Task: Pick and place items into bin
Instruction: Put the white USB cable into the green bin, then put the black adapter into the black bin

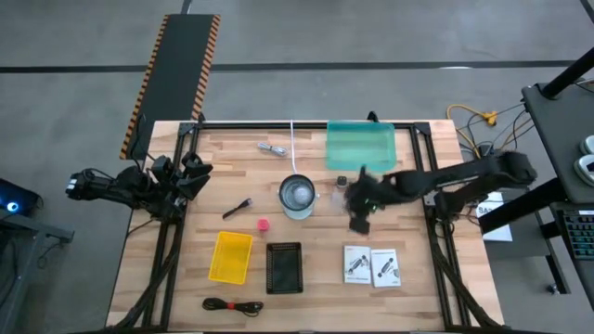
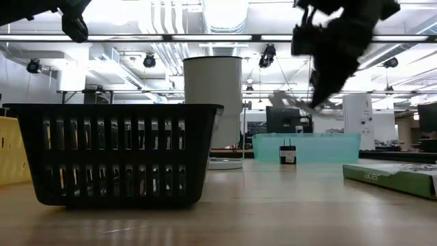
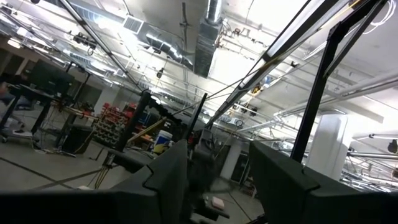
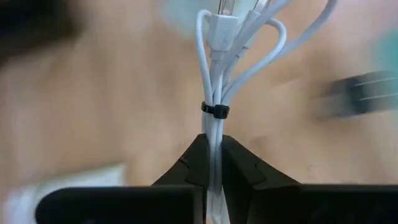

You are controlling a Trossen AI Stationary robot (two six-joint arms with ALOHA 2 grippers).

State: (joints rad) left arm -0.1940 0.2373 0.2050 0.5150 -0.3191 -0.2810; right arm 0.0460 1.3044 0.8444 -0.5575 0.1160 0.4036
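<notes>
My right gripper point(image 1: 358, 219) hangs above the table between the metal cup point(image 1: 299, 196) and the two white packets point(image 1: 371, 265), shut on a white coiled cable point(image 4: 215, 93) bound by a black tie point(image 4: 215, 110). In the low view it is raised at the upper right point(image 2: 326, 82). My left gripper point(image 1: 197, 174) waits open at the table's left edge, touching nothing. A second white cable point(image 1: 272, 148), a black stick point(image 1: 238, 209), a pink object point(image 1: 264, 224), a small dark bit point(image 1: 342, 182) and a black cable point(image 1: 232, 304) lie on the table. My right gripper pinches the white cable's bundled strands point(image 4: 215, 134) between its two fingers point(image 4: 198, 160), just behind the black tie. The strands run along the fingers, and the loops point(image 4: 273, 37) fan out past the fingertips. The cable is lifted clear of the table and trails below the gripper point(image 2: 297, 102).
A teal bin point(image 1: 360, 146) stands at the far edge, a yellow bin point(image 1: 231, 257) and a black basket point(image 1: 284, 267) near the front. The black basket point(image 2: 116, 154) fills the low view's left. Bare wood lies around the packets.
</notes>
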